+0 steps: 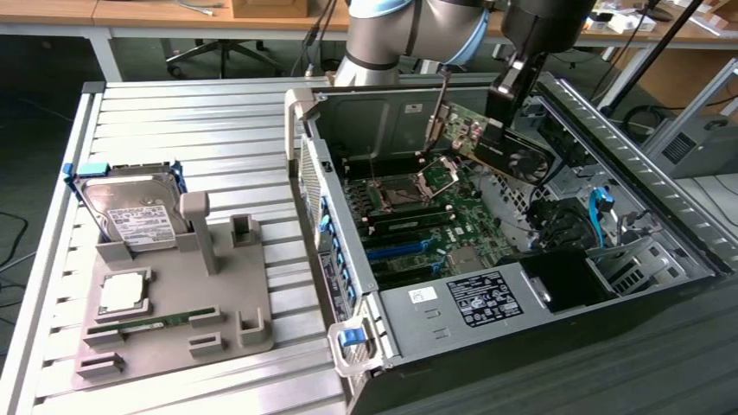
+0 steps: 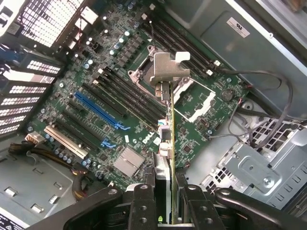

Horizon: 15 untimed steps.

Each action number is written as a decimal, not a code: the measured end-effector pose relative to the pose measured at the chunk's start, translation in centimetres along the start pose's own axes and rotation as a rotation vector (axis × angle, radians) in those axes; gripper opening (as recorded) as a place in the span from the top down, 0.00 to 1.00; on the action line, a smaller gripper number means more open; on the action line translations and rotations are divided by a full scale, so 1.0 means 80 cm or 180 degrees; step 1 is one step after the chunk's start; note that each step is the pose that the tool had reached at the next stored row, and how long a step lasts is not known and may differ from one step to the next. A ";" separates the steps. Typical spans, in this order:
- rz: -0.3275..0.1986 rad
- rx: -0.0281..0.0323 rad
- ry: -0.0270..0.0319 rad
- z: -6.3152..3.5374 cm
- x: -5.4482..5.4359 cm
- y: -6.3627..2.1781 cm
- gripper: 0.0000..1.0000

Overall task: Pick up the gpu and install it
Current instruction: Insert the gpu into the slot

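Transfer stage; install not yet done. The pincer (image 2: 165,194) pinches the gpu (image 1: 509,152) edge-on, clear above the motherboard (image 1: 429,218) inside the open computer case (image 1: 652,203). Judgement: seating demands the card's edge squared over an expansion slot (image 2: 98,111).

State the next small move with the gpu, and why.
Probably shift the gpu toward the blue slot and line it up: the gripper holds it above the board, near the CPU socket, apart from the slots.

An open computer case (image 1: 421,333) lies beside a grey fixture (image 1: 173,285) holding a hard drive (image 1: 133,212).
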<state>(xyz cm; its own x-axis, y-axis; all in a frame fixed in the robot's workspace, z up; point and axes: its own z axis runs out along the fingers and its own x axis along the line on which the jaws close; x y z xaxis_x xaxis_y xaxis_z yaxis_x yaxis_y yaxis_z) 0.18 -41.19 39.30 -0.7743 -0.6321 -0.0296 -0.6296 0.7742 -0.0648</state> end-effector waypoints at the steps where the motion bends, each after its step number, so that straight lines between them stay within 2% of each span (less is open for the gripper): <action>1: -0.0014 0.0000 0.0000 0.000 0.000 0.000 0.73; 15: -0.0319 -0.0001 -0.0013 0.002 0.000 0.000 0.73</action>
<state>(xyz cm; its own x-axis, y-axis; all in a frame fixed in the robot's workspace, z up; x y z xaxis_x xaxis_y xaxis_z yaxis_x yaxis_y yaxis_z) 0.19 -41.19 39.17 -0.7072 -0.7065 -0.0272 -0.7038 0.7072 -0.0675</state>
